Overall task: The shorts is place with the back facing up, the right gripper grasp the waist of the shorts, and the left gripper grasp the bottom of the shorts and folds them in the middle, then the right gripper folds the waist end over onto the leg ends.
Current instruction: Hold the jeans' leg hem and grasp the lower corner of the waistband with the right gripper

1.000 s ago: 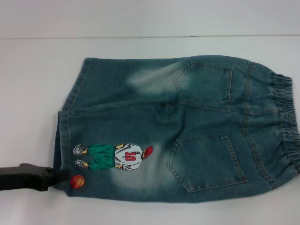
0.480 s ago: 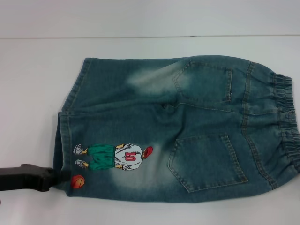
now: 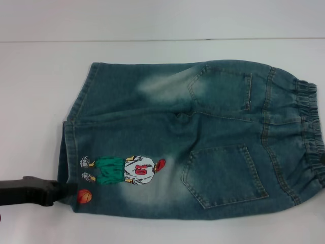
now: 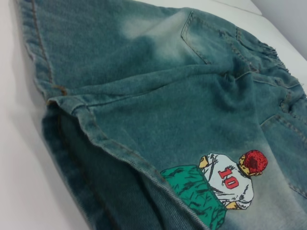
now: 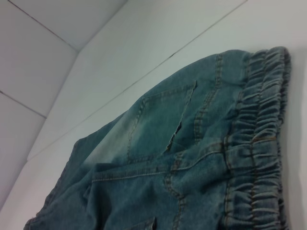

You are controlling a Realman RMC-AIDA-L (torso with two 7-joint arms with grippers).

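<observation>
Shorts: denim shorts [image 3: 193, 140] lie flat, back side up, filling the middle of the head view; leg hems point to 9 o'clock, waist to 3 o'clock.
Change from a second ago: the cloth keeps the same outline and folds; a small dark shape now shows at the 3 o'clock edge beside the waistband, where none stood before.
Fabric: blue-green washed denim with pale faded patches, orange-brown topstitching, thick doubled hems.
Waistband: elastic waistband [image 3: 310, 137], gathered into tight ridges; the right wrist view shows the same ruching [image 5: 254, 158] close up.
Pockets: two patch pockets with five-sided outlines, one toward 1 o'clock [image 3: 221, 89], one toward 4 o'clock [image 3: 223, 175].
Print: a basketball player figure [image 3: 124, 170] in green shorts, white shirt numbered 10 and red cap, with an orange ball [image 3: 84, 196] just beside it, on the near leg.
Left gripper: the left gripper [image 3: 51, 192], black and blocky, sits at 8 o'clock touching the near leg hem corner, unmoved; whether its claw is clenched I cannot tell.
Right gripper: only the dark sliver at the frame edge; its claw state cannot be told.
Table: smooth white table [image 3: 40, 101] around the shorts.
</observation>
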